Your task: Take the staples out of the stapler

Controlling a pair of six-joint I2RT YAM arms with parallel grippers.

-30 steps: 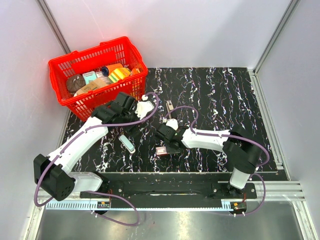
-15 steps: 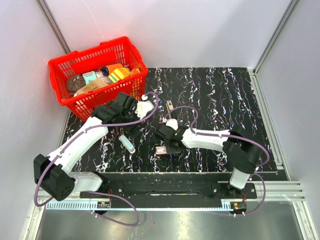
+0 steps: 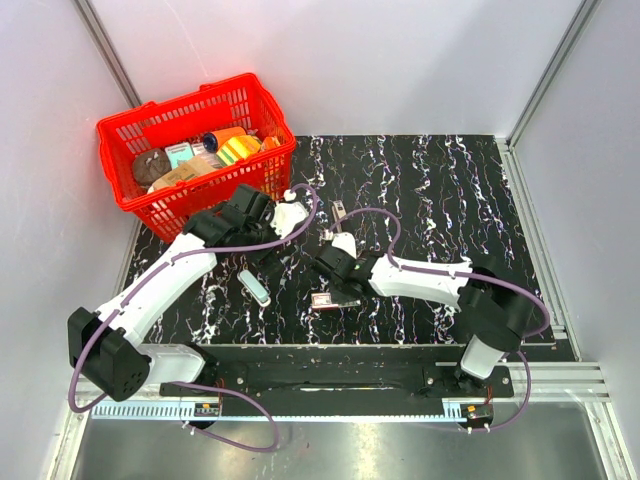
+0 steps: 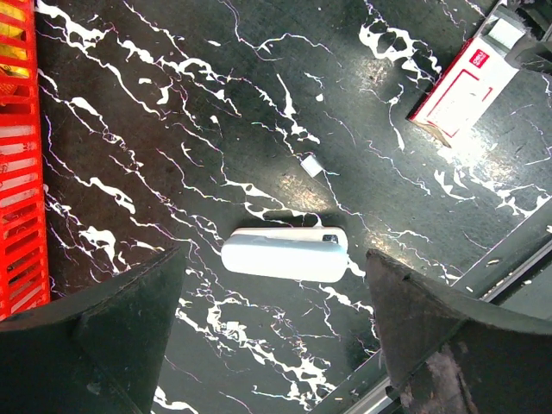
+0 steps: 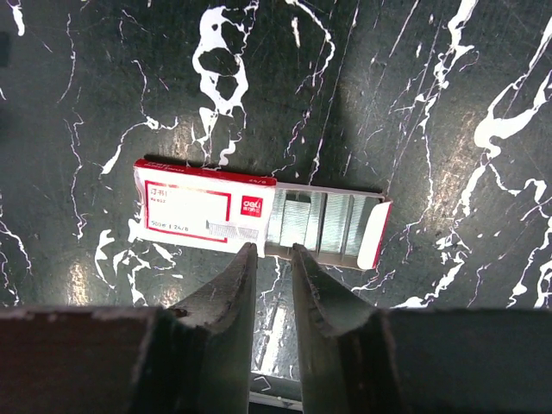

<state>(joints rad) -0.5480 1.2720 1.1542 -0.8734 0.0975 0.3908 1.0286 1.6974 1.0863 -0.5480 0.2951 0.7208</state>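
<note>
— Right gripper (image 5: 272, 252): fingers nearly together, tips at the edge of the open staple box (image 5: 207, 220).
— And the stapler (image 3: 340, 210)?
— I see it lying on the table (image 3: 430, 190) to the left of that box, nothing touching it.

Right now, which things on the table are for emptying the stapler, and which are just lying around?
For the job: stapler; probably the open staple box, staples showing inside.
Just lying about: red basket of odds and ends; tiny white scrap.
</note>
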